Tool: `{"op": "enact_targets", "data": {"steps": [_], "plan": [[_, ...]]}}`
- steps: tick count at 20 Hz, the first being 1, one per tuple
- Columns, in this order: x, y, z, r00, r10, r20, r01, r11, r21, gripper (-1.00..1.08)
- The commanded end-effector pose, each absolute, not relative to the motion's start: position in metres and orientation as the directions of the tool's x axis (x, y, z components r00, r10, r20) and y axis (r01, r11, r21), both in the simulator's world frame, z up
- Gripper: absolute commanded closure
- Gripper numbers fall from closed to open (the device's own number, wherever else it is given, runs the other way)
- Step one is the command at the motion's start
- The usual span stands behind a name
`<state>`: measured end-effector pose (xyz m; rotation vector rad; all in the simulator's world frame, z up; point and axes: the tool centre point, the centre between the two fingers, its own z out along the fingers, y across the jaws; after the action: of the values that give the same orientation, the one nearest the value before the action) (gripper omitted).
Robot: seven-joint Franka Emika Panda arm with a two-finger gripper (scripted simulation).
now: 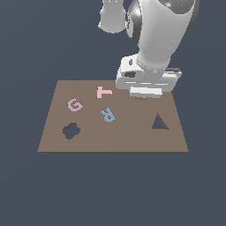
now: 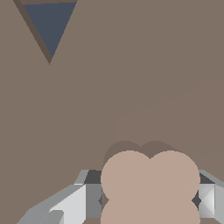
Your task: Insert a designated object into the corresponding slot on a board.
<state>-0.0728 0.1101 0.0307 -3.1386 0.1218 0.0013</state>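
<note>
The designated object [image 2: 150, 183], a peach-tan lobed block, sits between my gripper's fingers [image 2: 94, 201] in the wrist view, and both fingers touch its sides. In the exterior view my gripper [image 1: 144, 94] hangs low over the back right part of the brown board [image 1: 132, 139], and its body hides nearly all of the block. The slot [image 1: 70, 130], a dark cloud-shaped cutout, lies at the board's front left, far from the gripper. The wrist view does not take it in.
A dark triangular cutout [image 1: 160, 122] lies in front of the gripper, and the wrist view shows this same triangular cutout [image 2: 49, 24]. A lilac G [image 1: 74, 105], pink T [image 1: 104, 92] and blue R [image 1: 107, 114] rest on the board between gripper and slot.
</note>
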Motion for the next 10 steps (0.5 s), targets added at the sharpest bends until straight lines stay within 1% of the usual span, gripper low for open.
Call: {"op": "enact_targets", "data": {"steps": [1, 6, 10], "plan": [[-0.066, 0.104, 0.031, 0.995, -0.101, 0.000, -0.101, -0.995, 0.000, 1.08], [-0.043, 0.086, 0.032, 0.984, -0.177, 0.000, -0.177, -0.984, -0.001, 1.08], [-0.020, 0.063, 0.033, 0.965, -0.262, 0.000, -0.262, -0.965, -0.001, 1.08]]}}
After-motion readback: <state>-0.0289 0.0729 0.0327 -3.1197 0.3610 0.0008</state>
